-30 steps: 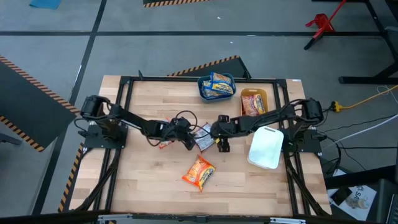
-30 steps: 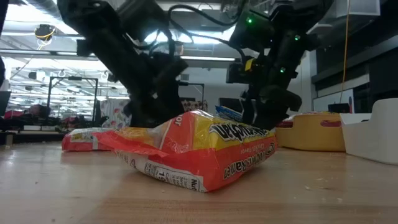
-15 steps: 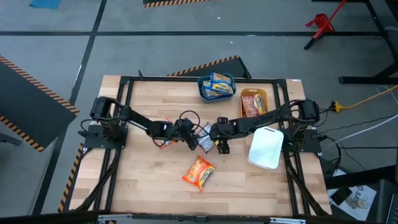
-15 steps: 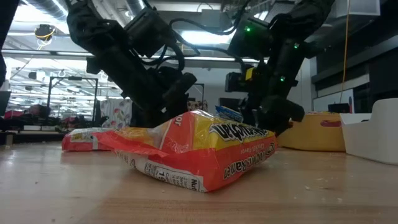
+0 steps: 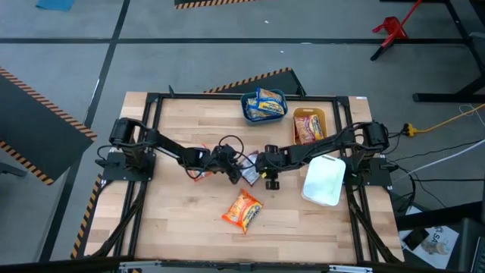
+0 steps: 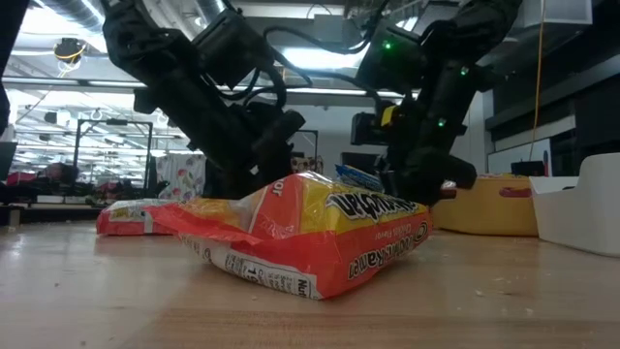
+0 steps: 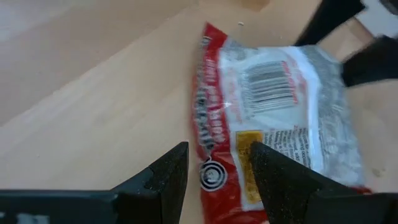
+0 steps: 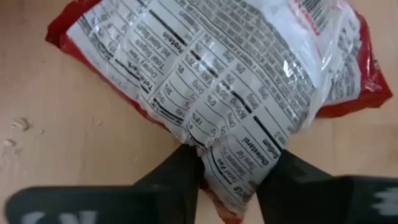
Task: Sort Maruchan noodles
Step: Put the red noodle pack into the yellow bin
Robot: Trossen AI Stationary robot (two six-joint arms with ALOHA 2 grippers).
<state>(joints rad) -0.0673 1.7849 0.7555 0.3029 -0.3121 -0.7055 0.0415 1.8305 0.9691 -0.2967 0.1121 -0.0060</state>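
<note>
A red-and-silver noodle packet (image 5: 247,167) lies printed back up at the table's middle, between my two grippers. My left gripper (image 7: 216,163) is open, its fingers standing on either side of the packet's red sealed edge (image 7: 208,134). My right gripper (image 8: 229,180) is shut on the packet's opposite end. A second red packet (image 5: 198,174) lies under my left arm. An orange packet (image 5: 242,210) lies flat nearer the front edge and hides the middle packet in the low view (image 6: 310,237). My right gripper pinches the red-and-silver packet's end (image 8: 231,163) between its two fingers, coming slanting down from the table's right side. The film puckers up between the fingers (image 8: 180,171). The rest of the packet lies on the table.
At the back, a blue bin (image 5: 250,112) holds blue-and-yellow packets and an orange bin (image 5: 296,120) holds orange-red packets. A white bin (image 5: 324,180) stands at the right, beside my right arm. Bare wood lies to the front left.
My left gripper has gone a little toward the table's right edge, up to the middle packet, its arm leaning over more in the low view. My right gripper has come down slightly. The packets lie where they were.
</note>
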